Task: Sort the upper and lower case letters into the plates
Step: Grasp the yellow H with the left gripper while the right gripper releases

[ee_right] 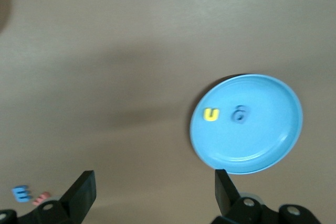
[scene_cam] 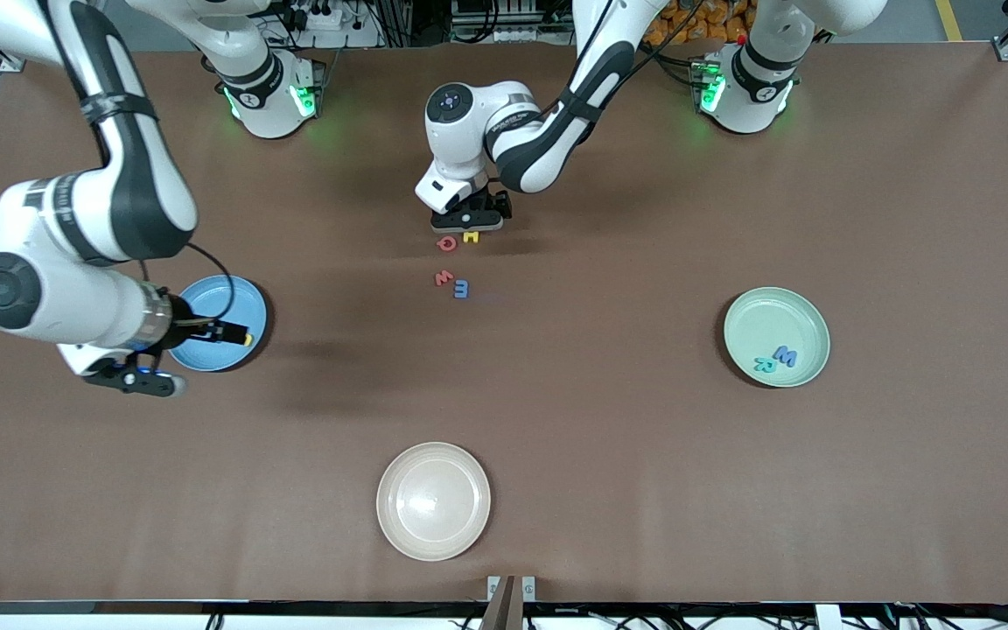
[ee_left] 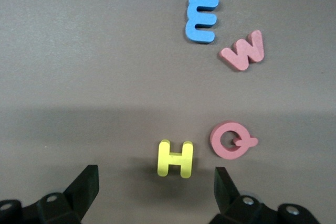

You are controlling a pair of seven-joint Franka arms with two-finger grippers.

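Four letters lie loose mid-table: a yellow H (ee_left: 176, 159) (scene_cam: 471, 236), a red Q (ee_left: 231, 140) (scene_cam: 446, 243), a red w (ee_left: 242, 51) (scene_cam: 444, 278) and a blue m (ee_left: 201, 18) (scene_cam: 461, 288). My left gripper (ee_left: 156, 187) (scene_cam: 467, 219) hangs open just over the H, holding nothing. The mint green plate (scene_cam: 806, 315) carries a blue W (scene_cam: 785, 354) and a teal R (scene_cam: 765, 365). The light blue plate (ee_right: 273, 129) (scene_cam: 206, 302) holds a yellow u (ee_right: 211, 114) and a small blue letter (ee_right: 240, 114). My right gripper (ee_right: 152, 192) (scene_cam: 226, 332) is open and empty, raised above that plate.
A beige plate (scene_cam: 433, 500) with nothing in it sits close to the table's front edge, nearer to the front camera than the loose letters. Brown tabletop stretches between the three plates. Both arm bases stand along the table's back edge.
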